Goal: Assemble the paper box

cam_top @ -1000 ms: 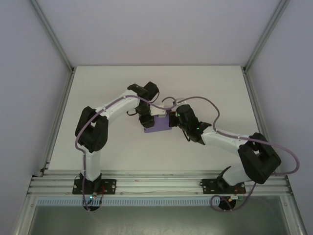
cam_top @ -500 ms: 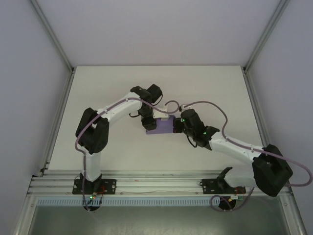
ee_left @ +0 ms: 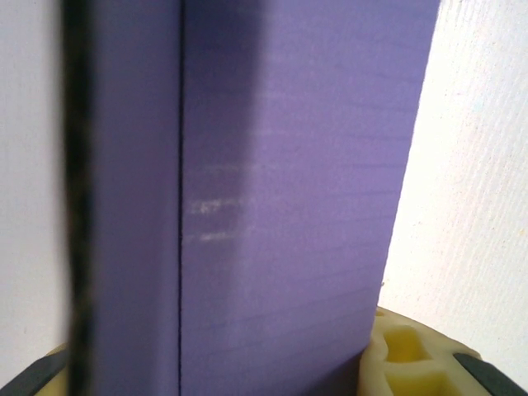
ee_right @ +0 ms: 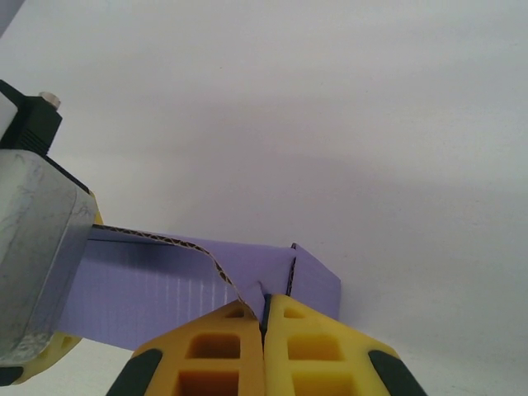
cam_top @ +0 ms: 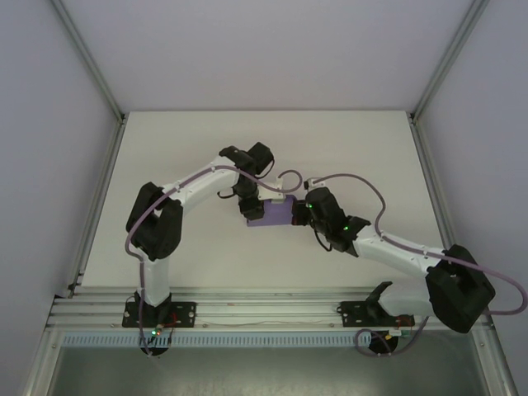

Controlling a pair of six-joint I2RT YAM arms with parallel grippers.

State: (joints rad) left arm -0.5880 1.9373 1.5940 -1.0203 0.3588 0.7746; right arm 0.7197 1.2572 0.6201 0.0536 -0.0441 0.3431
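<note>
**Both arms holding the purple box at mid-desk**

We are looking at the paper box (cam_top: 271, 215) (ee_left: 289, 206) (ee_right: 157, 289) lying near the middle of the white desk (cam_top: 181, 140), partly folded, with one corrugated edge curling upward. The right gripper (cam_top: 294, 213) (ee_right: 264, 309) is reaching it from the right, its yellow jaws pressing together on a thin flap of the card. The left gripper (cam_top: 248, 206) is reaching it from the left, its jaws sitting against opposite sides of the box and pinching it between them.
</note>
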